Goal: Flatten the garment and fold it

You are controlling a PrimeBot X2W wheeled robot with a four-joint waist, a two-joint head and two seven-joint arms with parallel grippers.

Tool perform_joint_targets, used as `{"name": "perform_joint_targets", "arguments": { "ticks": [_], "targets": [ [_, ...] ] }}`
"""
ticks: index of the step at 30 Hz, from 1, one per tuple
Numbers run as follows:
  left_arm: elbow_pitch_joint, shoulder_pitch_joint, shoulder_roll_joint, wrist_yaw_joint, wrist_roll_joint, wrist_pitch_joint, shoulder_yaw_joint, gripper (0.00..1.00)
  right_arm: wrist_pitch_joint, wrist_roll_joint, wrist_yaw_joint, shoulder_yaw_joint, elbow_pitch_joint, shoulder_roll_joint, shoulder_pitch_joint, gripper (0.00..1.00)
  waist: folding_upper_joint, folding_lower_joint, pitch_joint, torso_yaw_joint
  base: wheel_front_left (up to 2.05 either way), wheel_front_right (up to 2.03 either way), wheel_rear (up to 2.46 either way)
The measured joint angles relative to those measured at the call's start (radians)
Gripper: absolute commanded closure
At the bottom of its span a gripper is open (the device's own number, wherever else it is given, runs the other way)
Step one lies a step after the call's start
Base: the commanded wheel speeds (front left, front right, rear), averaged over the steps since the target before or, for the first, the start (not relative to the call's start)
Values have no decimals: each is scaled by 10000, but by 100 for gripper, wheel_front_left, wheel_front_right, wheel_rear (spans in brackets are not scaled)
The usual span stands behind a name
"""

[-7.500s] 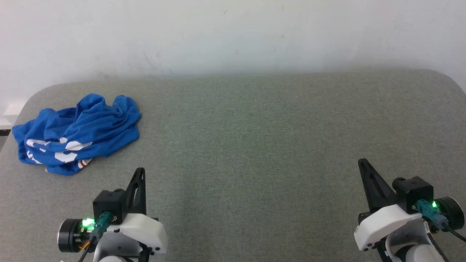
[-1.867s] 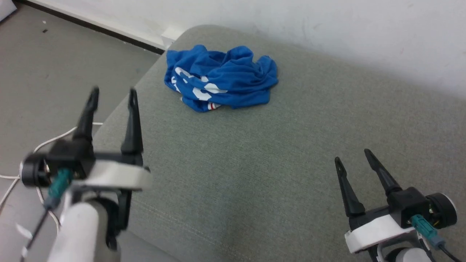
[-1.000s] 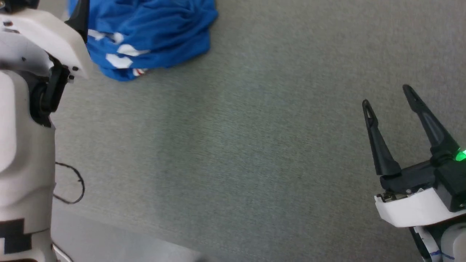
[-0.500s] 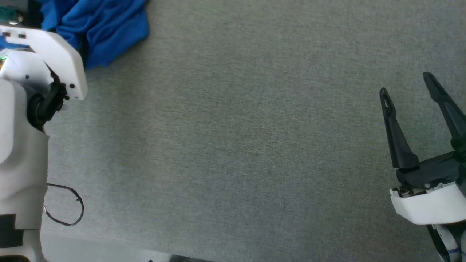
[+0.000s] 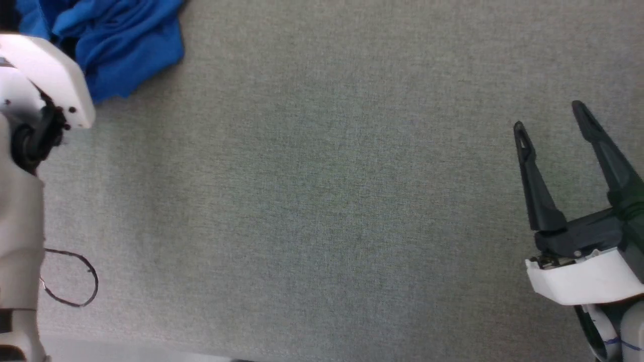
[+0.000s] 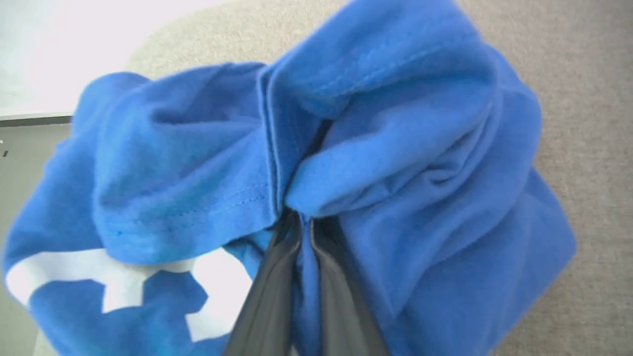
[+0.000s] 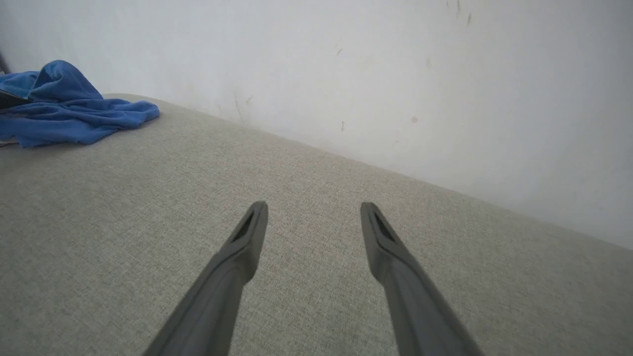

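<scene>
Toward the grey cushion's [image 5: 322, 201] far left the garment [image 5: 115, 45] lies bunched. Head view gives a white wrist [image 5: 45, 70] over it; left wrist view has the left gripper [image 6: 303, 225] pinched on a blue fold. Well apart, the right gripper [image 5: 548, 116] stands wide, empty.

No text, brand, number or sign can be read; the garment [image 6: 188, 163] bears white lettering [image 6: 220, 289] on blue cloth, broken up by folds in the left wrist view, no character legible; a blue pen mark [image 5: 611, 342] on the right arm [image 5: 635, 327] is too small to read.
</scene>
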Motion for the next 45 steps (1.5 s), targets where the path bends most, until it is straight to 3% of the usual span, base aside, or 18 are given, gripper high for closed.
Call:
{"name": "perform_joint_targets", "arguments": {
  "ticks": [8,15,22,31,34,40,45],
  "targets": [
    [-589,-244,813,31,184,-134,-2,100,-460,92,0,169,790,610,10,0,0,-1,-962,-21,0,0,0],
    [-2004,-932,1103,-59,228,543,-209,100,-884,94,0,0,1417,1116,243,0,0,-2,-2076,-63,0,0,0],
    [-3108,-1982,959,-73,-13,1423,-431,100,-1250,190,0,-474,1941,1344,612,0,0,-3,-3198,-206,0,0,0],
    [-3651,-3668,-307,58,-495,2132,-882,100,-1620,805,0,-811,2452,1377,890,0,0,-5,-4332,-643,0,0,0],
    [-3795,-4008,-1170,92,-805,2355,-1306,100,-1735,917,0,-978,2568,1375,945,0,0,-3,-4611,-981,0,0,0],
    [-3870,-3865,-2330,119,-993,2395,-2174,100,-1766,918,-2,-1413,2579,1377,1010,0,0,-2,-4865,-1412,0,0,0],
    [-3981,-2784,-3225,339,-1037,2050,-2851,100,-1762,917,-2,-1626,2504,1375,1009,0,0,-1,-4862,-1682,0,0,0]
  ]
}}
